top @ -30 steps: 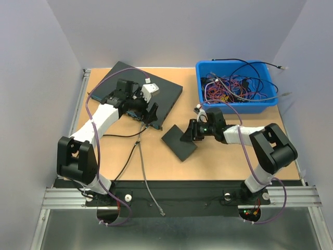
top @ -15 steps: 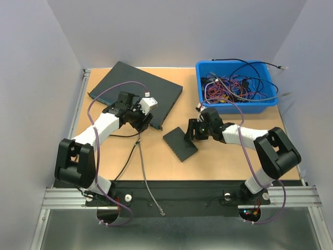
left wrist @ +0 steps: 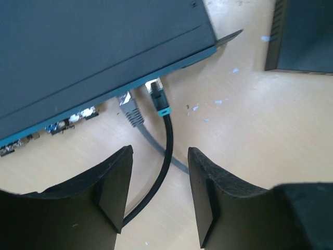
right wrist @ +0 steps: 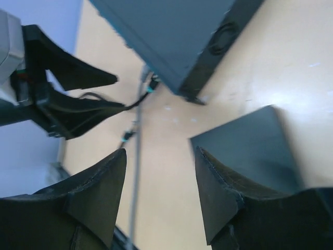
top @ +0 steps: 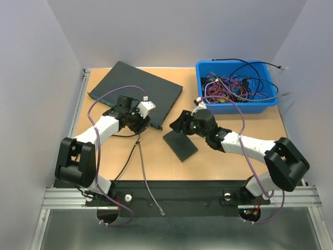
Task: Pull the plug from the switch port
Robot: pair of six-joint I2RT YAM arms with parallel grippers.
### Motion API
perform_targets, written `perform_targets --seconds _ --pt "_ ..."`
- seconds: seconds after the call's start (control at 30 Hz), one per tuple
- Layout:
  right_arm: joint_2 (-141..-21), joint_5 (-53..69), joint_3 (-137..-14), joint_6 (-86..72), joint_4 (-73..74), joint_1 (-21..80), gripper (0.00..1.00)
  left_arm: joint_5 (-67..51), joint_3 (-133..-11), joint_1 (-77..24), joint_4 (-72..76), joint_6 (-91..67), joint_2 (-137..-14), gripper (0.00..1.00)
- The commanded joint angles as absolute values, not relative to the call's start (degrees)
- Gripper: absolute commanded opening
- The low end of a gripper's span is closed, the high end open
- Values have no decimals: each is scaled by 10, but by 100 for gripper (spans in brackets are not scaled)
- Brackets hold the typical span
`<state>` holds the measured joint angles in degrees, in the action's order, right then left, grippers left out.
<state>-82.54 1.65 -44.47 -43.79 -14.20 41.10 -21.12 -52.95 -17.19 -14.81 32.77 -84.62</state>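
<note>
The switch [top: 136, 88] is a flat dark box at the back left; its teal-trimmed front edge [left wrist: 104, 99] fills the top of the left wrist view. A black cable's teal-banded plug [left wrist: 158, 97] meets that edge at a port. A grey plug [left wrist: 131, 110] lies beside it; whether it is seated I cannot tell. My left gripper [left wrist: 157, 151] [top: 148, 125] is open just short of the edge. The black cable [left wrist: 164, 156] runs between its fingers untouched. My right gripper [right wrist: 161, 153] [top: 176, 125] is open and empty, by the switch's near corner [right wrist: 192, 78].
A small black box [top: 179, 145] [right wrist: 250, 140] lies on the table under my right arm. A blue bin [top: 237, 86] full of tangled wires stands at the back right. The grey cable [top: 145, 179] trails toward the near table edge.
My left gripper came down off the switch top to its front edge and narrowed its jaws. My right gripper left the small black box and swung left toward the switch corner.
</note>
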Motion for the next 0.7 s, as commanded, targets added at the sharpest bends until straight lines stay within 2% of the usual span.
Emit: perform_targets --seconds 0.0,0.17,0.3,0.47,0.67 --pt "-899 -58 -453 -613 -337 474 60 -214 -521 -129 -130 328 -817 58" --pt "-1005 -94 -531 -720 -355 517 60 -204 -530 -94 -99 317 -788 68" --pt "-1066 -143 -548 -809 -363 530 60 -191 -530 -68 -54 311 -783 73" --pt "-1167 -159 -615 -856 -375 538 60 -173 -538 -58 -3 311 -817 75" --pt "-1205 -211 -639 -880 -381 538 59 -180 -562 -56 34 303 -853 75"
